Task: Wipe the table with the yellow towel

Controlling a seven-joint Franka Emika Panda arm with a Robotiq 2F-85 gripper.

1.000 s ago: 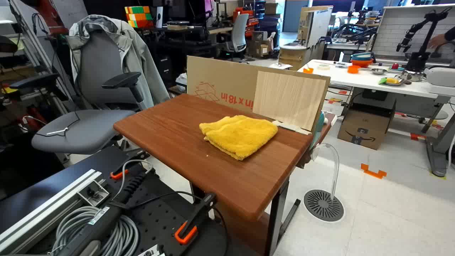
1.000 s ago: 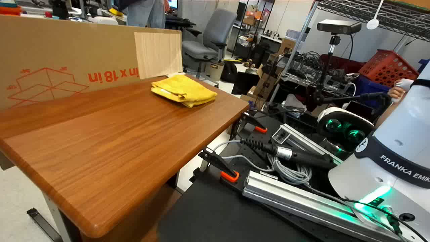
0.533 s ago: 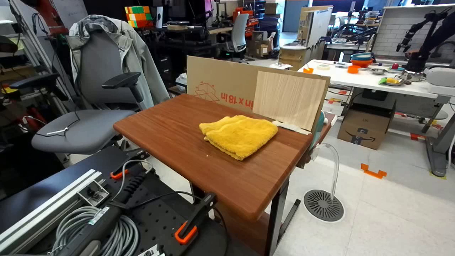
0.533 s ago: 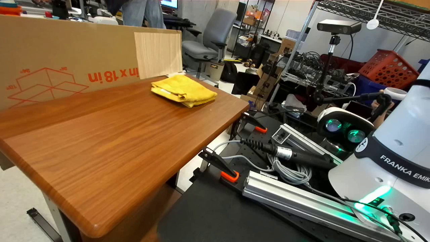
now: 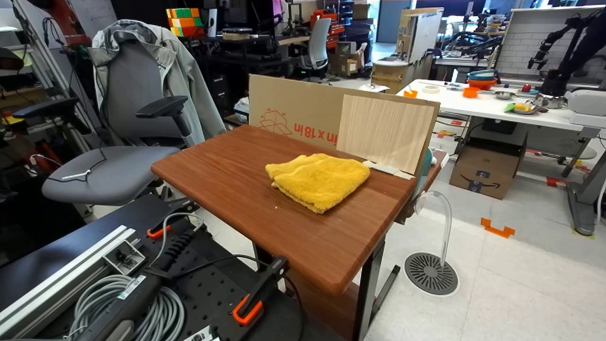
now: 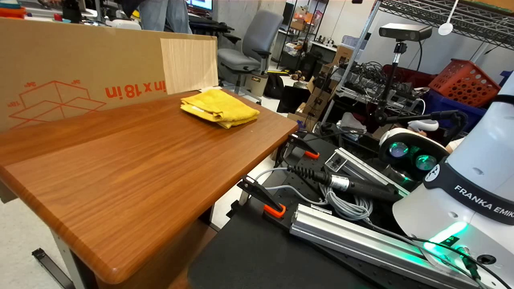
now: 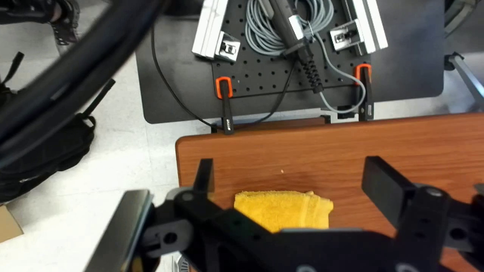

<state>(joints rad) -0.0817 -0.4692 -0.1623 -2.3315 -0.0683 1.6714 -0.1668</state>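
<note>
Plainly, we hold nothing: in the wrist view the gripper [image 7: 290, 168] stands with its jaws wide apart, one left of centre and one toward the right, and between them, low in the frame, the folded yellow towel [image 7: 291, 207] lies on the table [image 7: 416, 147], partly hidden by the gripper's body. We judge the step in hand to be reaching for it. To do it well, we should centre over the towel, come down slowly and pinch a thick fold so that the layers lift as one, without scraping the table; then we can press it flat and draw it over the small pale speck [image 7: 282, 171] above it in the frame. Against half a second ago, going left to right in an exterior view, the jeans [image 6: 162, 16] at upper left have slid slightly leftward, the towel sits just as it did, and the white controller [image 6: 426, 125] at right is lower and farther left. We have no earlier wrist picture, so we cannot say whether the gripper has moved.
</note>
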